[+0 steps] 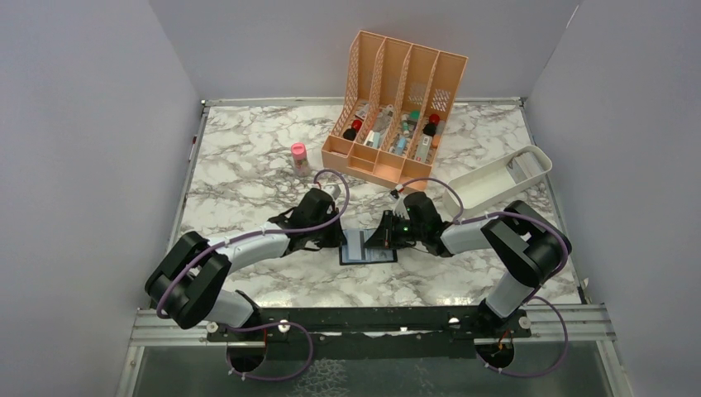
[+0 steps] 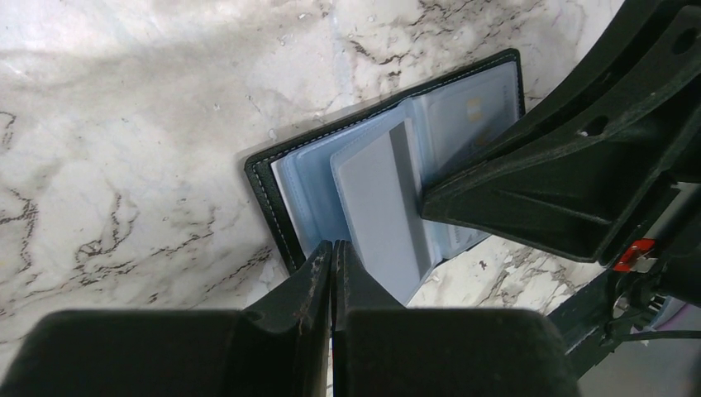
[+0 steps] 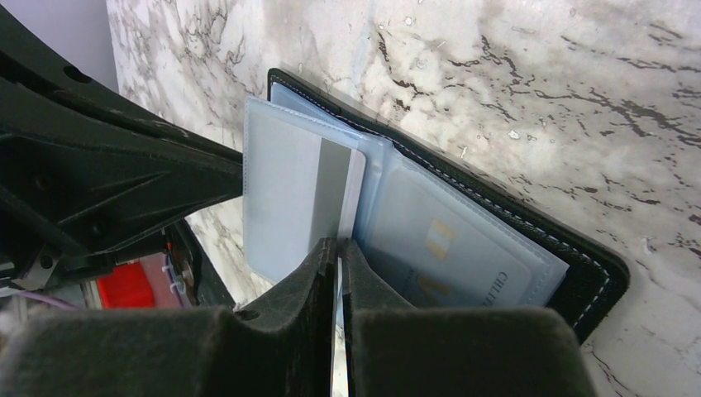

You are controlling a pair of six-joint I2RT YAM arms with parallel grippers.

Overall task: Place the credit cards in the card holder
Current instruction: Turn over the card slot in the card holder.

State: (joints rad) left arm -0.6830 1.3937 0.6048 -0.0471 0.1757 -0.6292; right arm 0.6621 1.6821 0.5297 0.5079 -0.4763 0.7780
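Note:
The card holder (image 1: 368,246) lies open on the marble between both arms, black outside (image 3: 595,273), with bluish-grey sleeves (image 2: 310,190) inside. My right gripper (image 3: 339,244) is just opening at a grey-striped credit card (image 3: 335,186), which stands part way into a raised sleeve. The same card shows grey (image 2: 384,207) in the left wrist view. My left gripper (image 2: 335,246) is shut, its tips pinching the near edge of that raised sleeve. A second credit card (image 3: 463,248) with gold marks sits inside a sleeve on the flat half. In the top view the left gripper (image 1: 340,240) and the right gripper (image 1: 387,236) meet over the holder.
An orange slotted file organiser (image 1: 397,107) with small items stands at the back. A white oblong tray (image 1: 496,178) lies at the right rear, behind my right arm. A small pink bottle (image 1: 298,155) stands left of the organiser.

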